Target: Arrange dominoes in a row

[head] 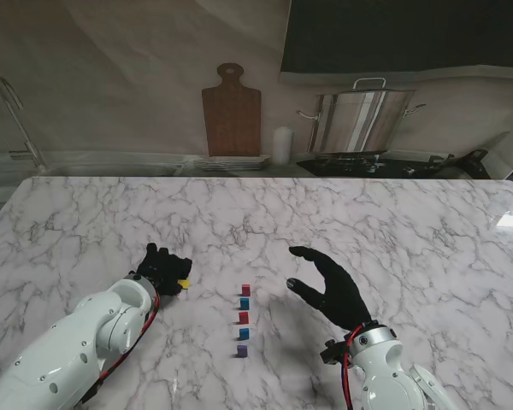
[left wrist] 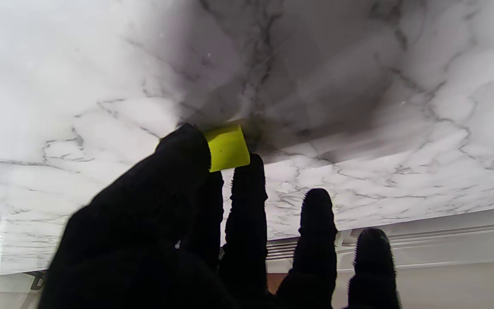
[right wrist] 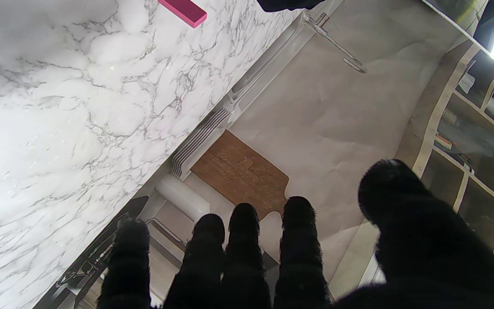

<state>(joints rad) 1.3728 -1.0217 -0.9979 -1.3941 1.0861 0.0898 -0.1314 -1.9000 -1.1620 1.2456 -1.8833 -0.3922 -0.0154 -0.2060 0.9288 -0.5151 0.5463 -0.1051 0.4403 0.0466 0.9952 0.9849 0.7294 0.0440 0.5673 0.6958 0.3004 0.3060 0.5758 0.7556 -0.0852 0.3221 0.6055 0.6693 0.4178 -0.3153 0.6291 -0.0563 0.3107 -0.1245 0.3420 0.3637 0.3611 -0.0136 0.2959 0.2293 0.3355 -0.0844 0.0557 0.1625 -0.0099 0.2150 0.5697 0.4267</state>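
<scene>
Several small dominoes stand in a row running toward me on the marble table: a red one farthest, then blue, red, blue, and a purple one nearest. Left of the row, my left hand is shut on a yellow domino; the left wrist view shows this yellow domino pinched between thumb and fingers, close to the table. My right hand hovers to the right of the row, open, fingers spread and holding nothing. A pink-red domino shows in the right wrist view.
Beyond the table's far edge stand a wooden cutting board, a stack of plates, a white cylinder and a steel pot on a stove. A faucet is at the far left.
</scene>
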